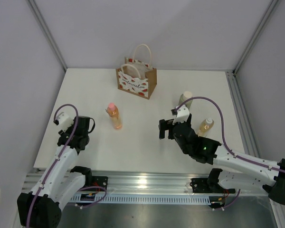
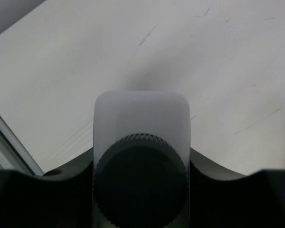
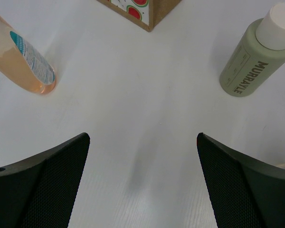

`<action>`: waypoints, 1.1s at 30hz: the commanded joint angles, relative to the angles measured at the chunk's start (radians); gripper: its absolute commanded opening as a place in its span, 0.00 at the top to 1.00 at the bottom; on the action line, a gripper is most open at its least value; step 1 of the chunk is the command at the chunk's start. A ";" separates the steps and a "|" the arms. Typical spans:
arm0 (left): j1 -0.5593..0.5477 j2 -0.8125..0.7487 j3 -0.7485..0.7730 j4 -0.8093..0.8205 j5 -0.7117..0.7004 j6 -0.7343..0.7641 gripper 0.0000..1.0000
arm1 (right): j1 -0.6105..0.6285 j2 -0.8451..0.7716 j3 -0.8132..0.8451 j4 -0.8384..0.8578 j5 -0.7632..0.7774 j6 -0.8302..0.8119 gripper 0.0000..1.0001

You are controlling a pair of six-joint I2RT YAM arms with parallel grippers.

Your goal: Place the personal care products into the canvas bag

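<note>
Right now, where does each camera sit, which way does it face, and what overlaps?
Top external: above and behind the arm bases, looking down at the table; both arms, left hand and right hand show.
Left wrist: on the left arm, facing down at the table; its fingers grip the black-lidded jar.
Right wrist: on the right arm, facing the canvas bag, peach bottle and olive bottle; both open fingers show.
Shared: top external also shows that bag and both bottles.

Matt white table (image 1: 147,142); glossy translucent peach bottle (image 3: 21,61); frosted jar (image 2: 141,114), ribbed black lid (image 2: 141,185)
</note>
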 commanded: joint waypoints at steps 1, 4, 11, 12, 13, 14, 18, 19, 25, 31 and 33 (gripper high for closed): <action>0.012 -0.021 -0.011 0.078 0.006 0.023 0.60 | 0.004 -0.020 0.028 0.009 0.031 0.015 0.02; 0.012 -0.021 0.006 0.077 0.023 0.037 0.78 | 0.006 -0.021 0.027 0.009 0.028 0.015 0.02; -0.018 -0.064 0.018 0.094 0.101 0.063 0.99 | 0.006 -0.020 0.030 0.009 0.026 0.016 0.02; -0.043 -0.071 0.023 0.095 0.101 0.066 0.99 | 0.004 -0.021 0.030 0.011 0.025 0.015 0.02; -0.072 -0.076 0.024 0.092 0.092 0.068 1.00 | 0.004 -0.021 0.028 0.011 0.026 0.016 0.02; -0.149 -0.091 0.032 0.078 0.055 0.059 1.00 | 0.004 -0.020 0.027 0.014 0.026 0.015 0.02; -0.363 -0.114 0.054 0.012 -0.032 0.010 1.00 | 0.006 -0.006 0.027 0.017 0.034 0.012 0.02; -0.433 -0.117 0.054 0.011 -0.031 0.010 1.00 | 0.004 -0.003 0.028 0.017 0.036 0.012 0.02; -0.702 -0.125 0.040 -0.043 -0.057 -0.045 1.00 | 0.004 0.014 0.034 0.008 0.042 0.013 0.02; -0.949 -0.069 0.076 -0.058 -0.045 -0.070 1.00 | 0.006 0.008 0.031 0.012 0.052 0.013 0.02; -0.998 -0.033 0.095 -0.061 -0.045 -0.076 1.00 | 0.006 0.008 0.033 0.009 0.057 0.015 0.02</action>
